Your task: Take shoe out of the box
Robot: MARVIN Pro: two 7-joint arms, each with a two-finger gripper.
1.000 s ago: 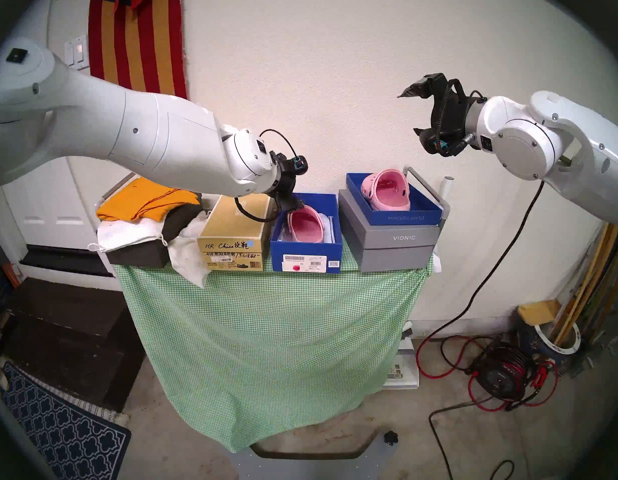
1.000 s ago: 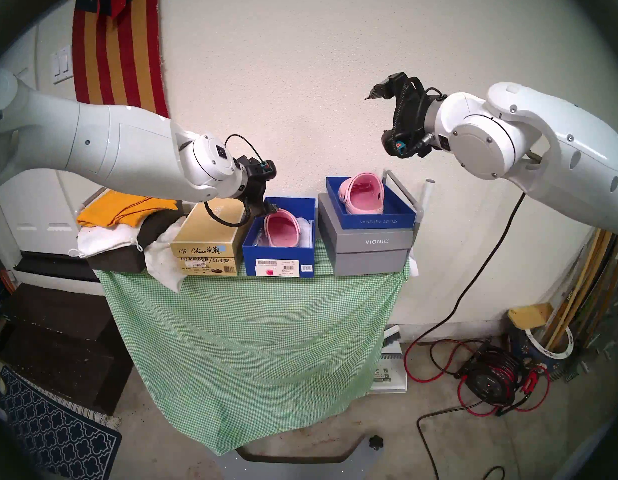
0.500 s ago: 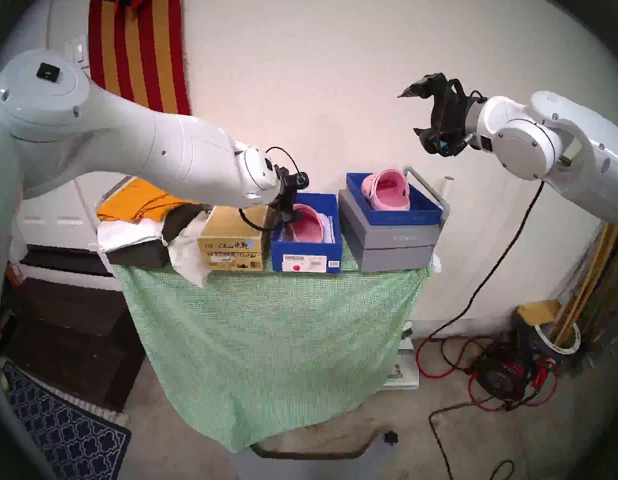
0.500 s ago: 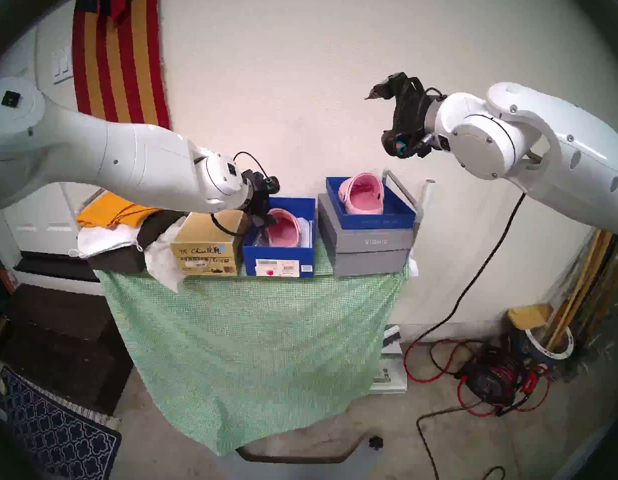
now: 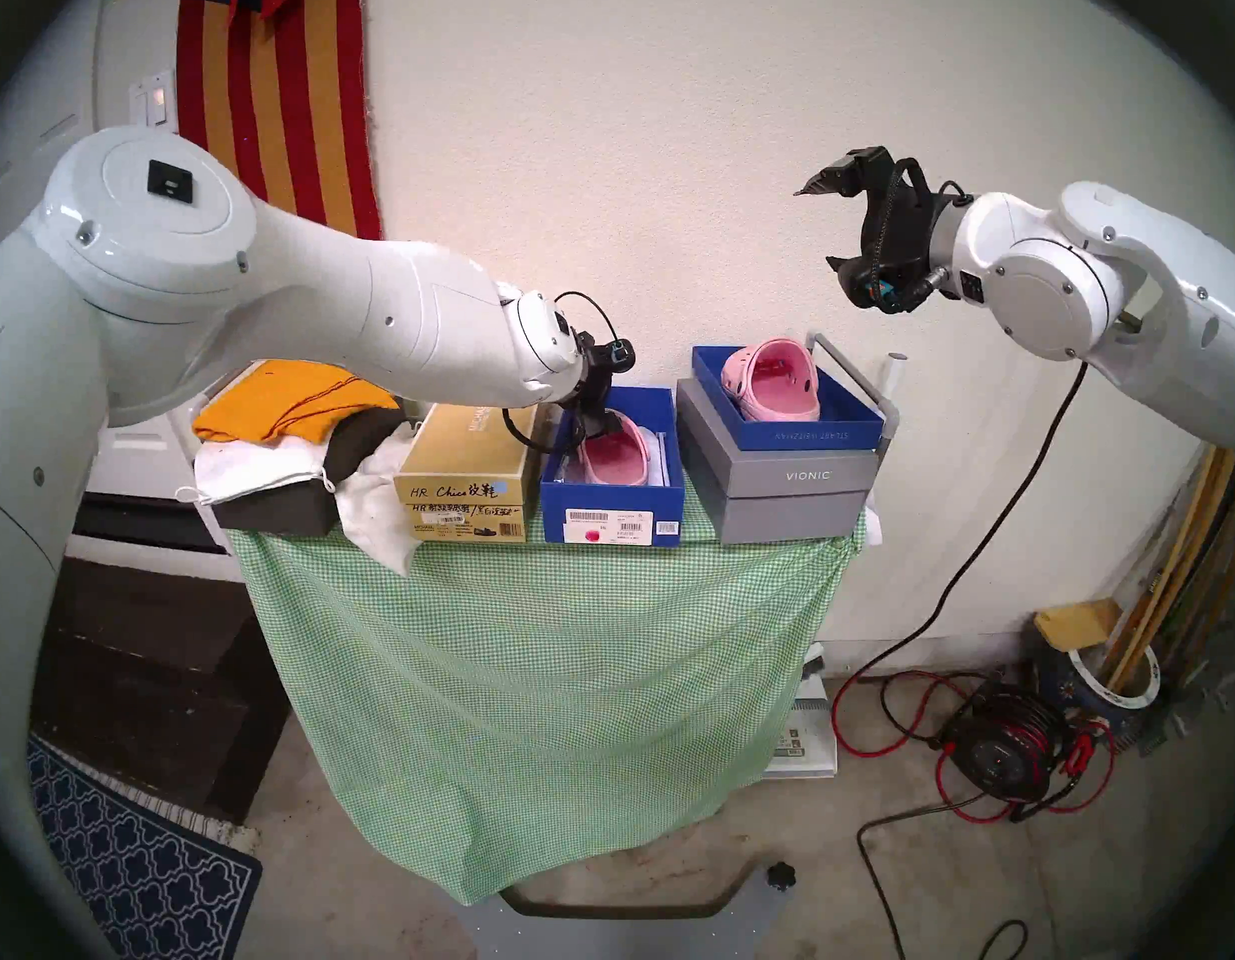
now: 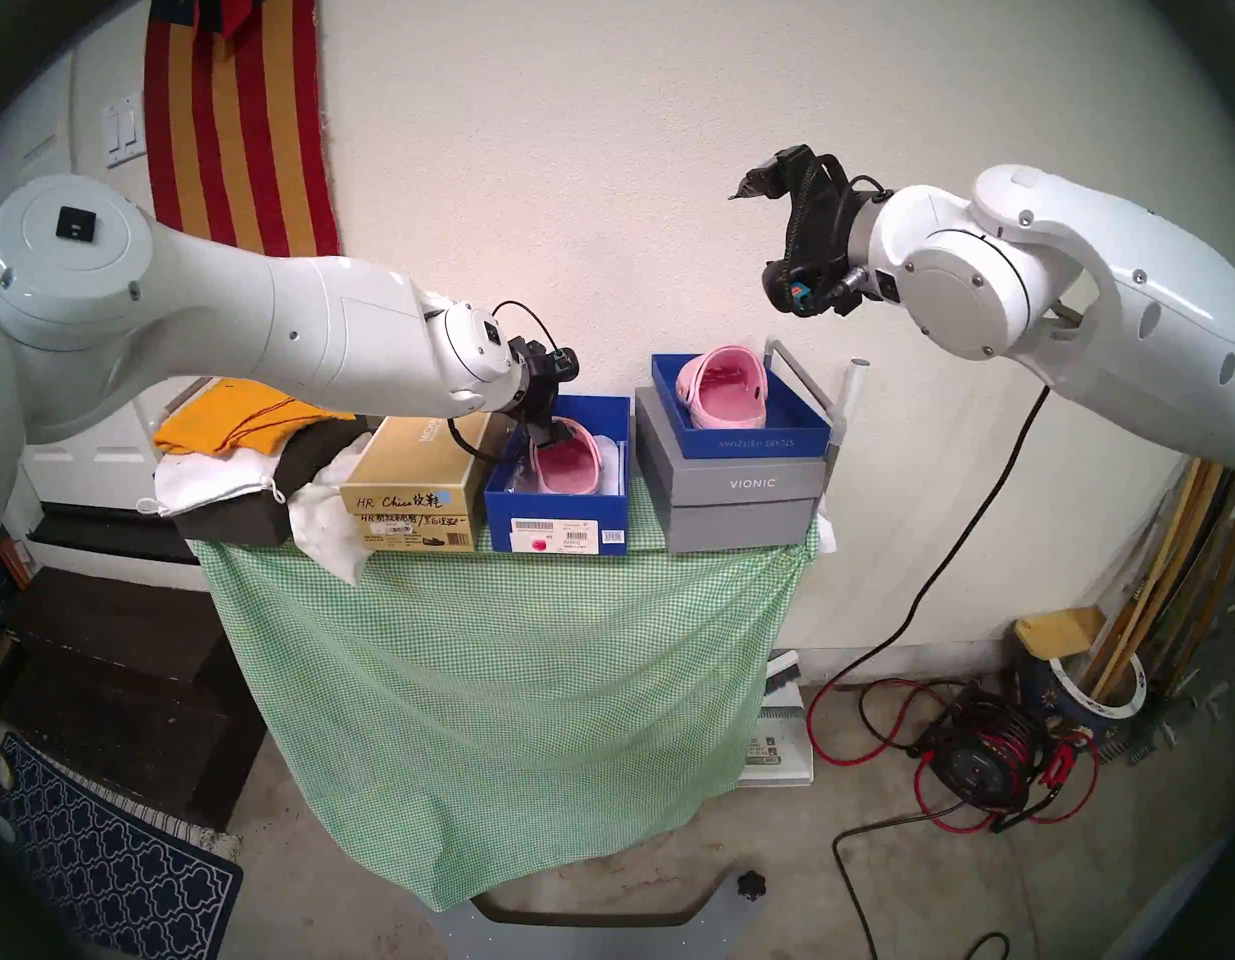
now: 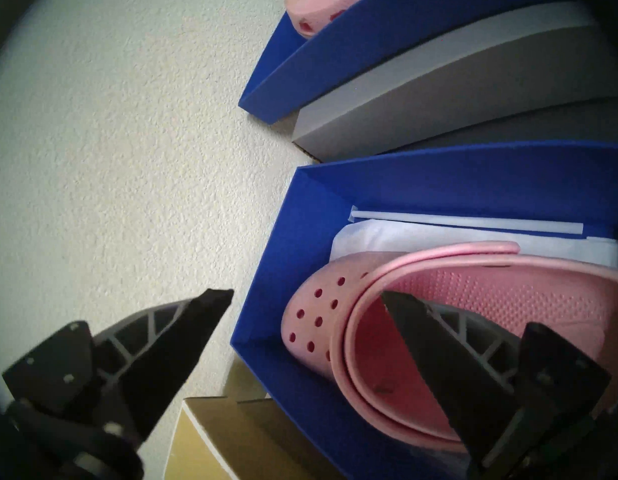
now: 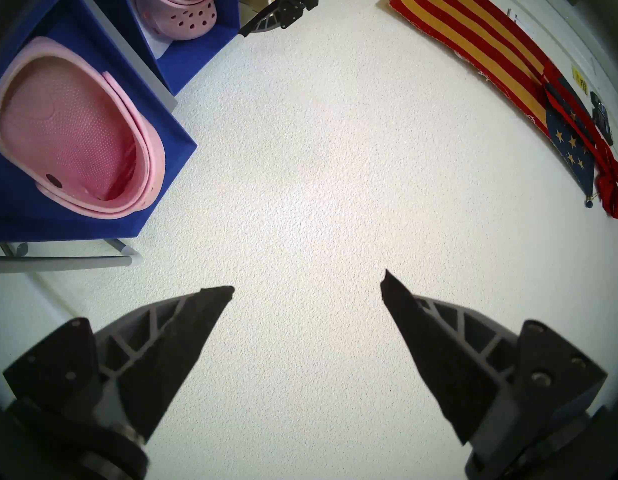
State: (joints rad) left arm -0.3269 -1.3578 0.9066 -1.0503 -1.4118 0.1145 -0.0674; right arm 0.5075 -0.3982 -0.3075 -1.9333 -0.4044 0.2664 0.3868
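Observation:
The deep blue box (image 5: 611, 519) stands on the green-checked table between a gold box and a grey one, with a pink clog shoe (image 5: 618, 461) (image 7: 456, 295) lying in it on white paper. My left gripper (image 5: 599, 423) (image 7: 306, 293) hangs open at the box's far left corner. In the left wrist view one finger (image 7: 436, 358) is over the shoe's opening and the other finger (image 7: 169, 347) is outside the box's end wall, toward the room wall. It holds nothing. My right gripper (image 5: 815, 228) (image 8: 307, 288) is open and empty, high in the air to the right.
A second pink clog (image 5: 774, 383) sits in a shallow blue lid (image 5: 809, 438) on top of a grey VIONIC box (image 5: 795, 498). The gold box (image 5: 462, 467) touches the blue box's left side. Folded cloths (image 5: 289, 411) lie at the far left. The wall stands close behind.
My left arm swung its elbow into view and carried the open gripper a little right and down onto the shoe in the box. The right arm has not moved.

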